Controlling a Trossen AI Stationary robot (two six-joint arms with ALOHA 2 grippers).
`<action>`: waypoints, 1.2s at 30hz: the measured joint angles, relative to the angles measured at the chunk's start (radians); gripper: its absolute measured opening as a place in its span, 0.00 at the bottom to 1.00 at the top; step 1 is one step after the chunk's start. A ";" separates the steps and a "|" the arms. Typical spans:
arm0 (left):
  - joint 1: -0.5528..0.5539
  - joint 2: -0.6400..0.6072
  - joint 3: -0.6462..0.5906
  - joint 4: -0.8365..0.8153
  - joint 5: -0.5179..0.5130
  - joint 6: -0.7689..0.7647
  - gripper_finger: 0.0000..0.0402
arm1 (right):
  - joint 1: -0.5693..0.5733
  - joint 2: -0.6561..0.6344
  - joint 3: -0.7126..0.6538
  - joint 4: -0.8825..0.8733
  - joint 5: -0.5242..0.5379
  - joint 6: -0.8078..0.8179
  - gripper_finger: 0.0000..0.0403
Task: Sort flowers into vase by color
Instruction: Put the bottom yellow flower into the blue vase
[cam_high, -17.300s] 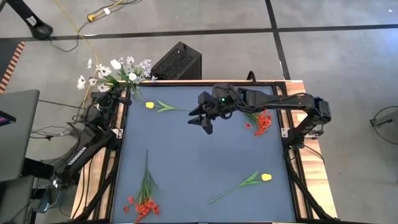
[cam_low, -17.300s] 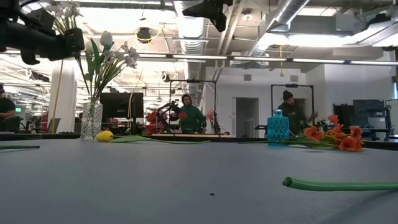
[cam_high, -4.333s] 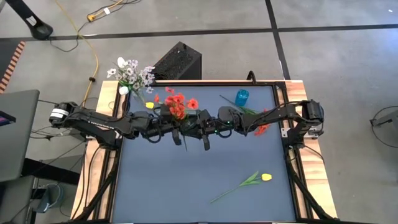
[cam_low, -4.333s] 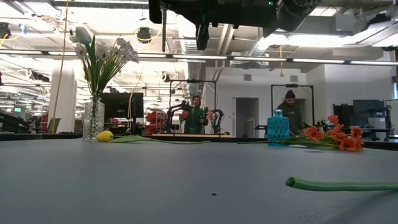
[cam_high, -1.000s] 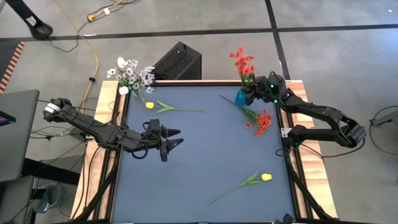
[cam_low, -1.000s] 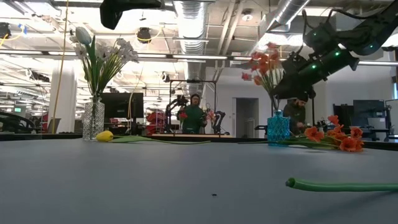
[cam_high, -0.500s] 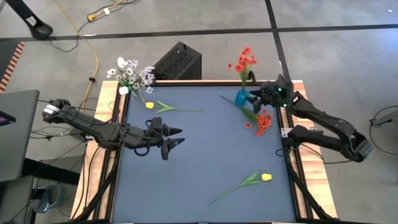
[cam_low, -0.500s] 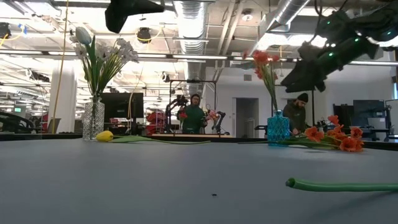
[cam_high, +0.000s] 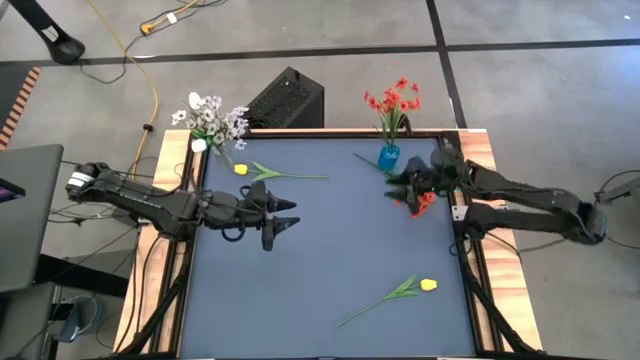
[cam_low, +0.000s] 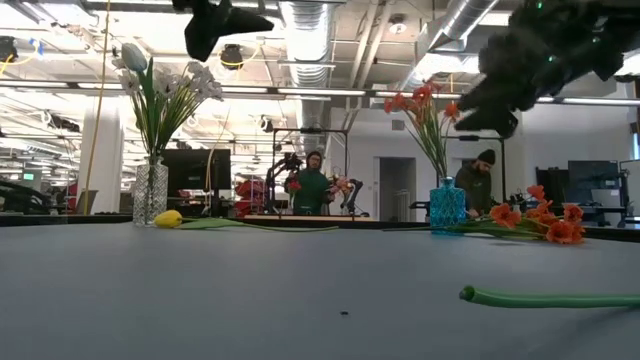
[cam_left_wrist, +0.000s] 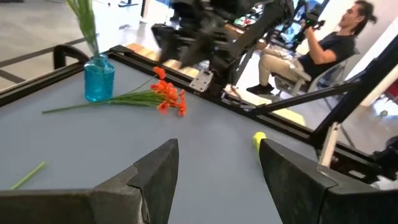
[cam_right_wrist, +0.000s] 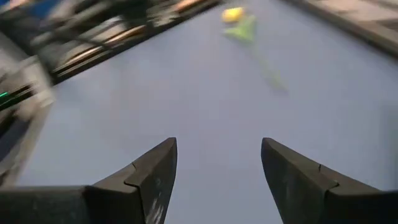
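Observation:
A bunch of red flowers (cam_high: 392, 102) stands with its stems in the small blue vase (cam_high: 389, 157) at the far right. A second red bunch (cam_high: 424, 198) lies flat on the table beside it. My right gripper (cam_high: 397, 183) hovers open just near-side of the vase, holding nothing. White flowers (cam_high: 210, 118) fill a clear vase (cam_low: 148, 193) at the far left corner. One yellow flower (cam_high: 242, 170) lies at the far left, another (cam_high: 428, 285) at the near right. My left gripper (cam_high: 281, 212) hangs open above the table's left half.
A black box (cam_high: 287, 98) stands on the floor beyond the far edge. People sit at desks in the room behind the table (cam_low: 314, 185). The blue table top (cam_high: 320, 260) is bare in its middle and at the near left.
My right gripper has drawn away from the red bunch and the blue vase and swung toward the near edge. The bunch has stayed standing in the vase, its blooms spreading upright. My left gripper has drifted a little toward the right and far edges.

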 joint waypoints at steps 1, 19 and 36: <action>0.006 0.000 0.000 -0.007 0.000 0.003 0.53 | 0.055 0.007 0.000 0.016 0.007 0.005 0.65; 0.092 0.000 0.000 -0.039 0.112 0.106 0.53 | 0.888 0.266 0.054 0.113 0.500 0.650 0.65; 0.109 0.000 0.000 -0.063 0.160 0.238 0.53 | 1.073 0.621 0.358 0.107 0.410 1.030 0.52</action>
